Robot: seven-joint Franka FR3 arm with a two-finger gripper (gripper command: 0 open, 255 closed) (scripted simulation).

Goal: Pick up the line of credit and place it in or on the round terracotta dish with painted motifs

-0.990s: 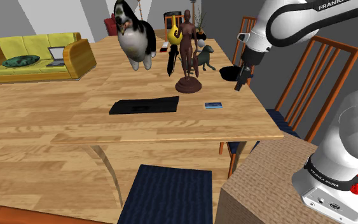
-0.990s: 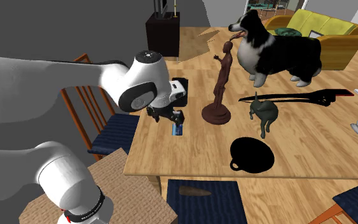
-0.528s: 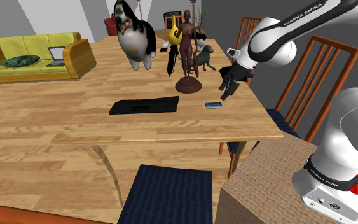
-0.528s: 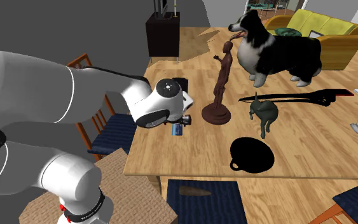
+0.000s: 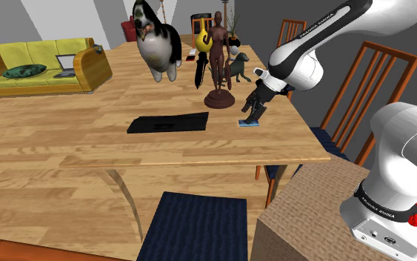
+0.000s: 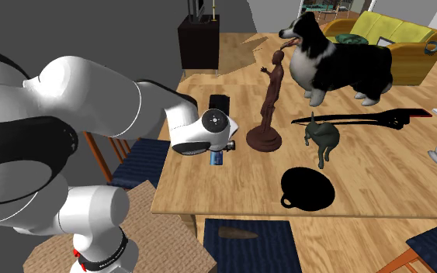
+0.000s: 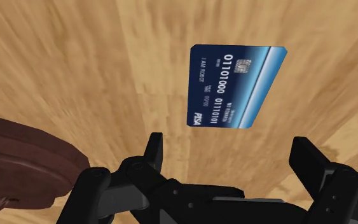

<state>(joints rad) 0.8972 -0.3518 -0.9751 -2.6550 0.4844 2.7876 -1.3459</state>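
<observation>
In the shoulder view, the pincer [image 5: 252, 113] hangs just above the blue credit card [image 5: 249, 123]. The card lies flat on the wooden worktop [image 5: 88, 133], near the edge at that view's right and close to the brown figurine [image 5: 219, 63]. A sideways nudge instead of a clean pinch would likely send the card skating over the smooth wood, perhaps off that edge.

In the second exterior view, the arm's wrist covers part of the card. The round dish [image 6: 307, 188], drawn plain black, sits well apart toward that view's right, with a small green animal figure [image 6: 321, 139] near it. A low carry could clip that figure or the figurine's base. A card pinched only by its thin edges may also twist loose on the way.

In the wrist view, the fingers [image 7: 153, 153] stand apart, released and gripping nothing. The card lies just ahead of their tips, within their span but a little askew. Because it lies flat, the tips may scrape the wood and close over it, or catch one corner and spin it. The figurine's base sits close beside one finger, so a descent could bump it.
</observation>
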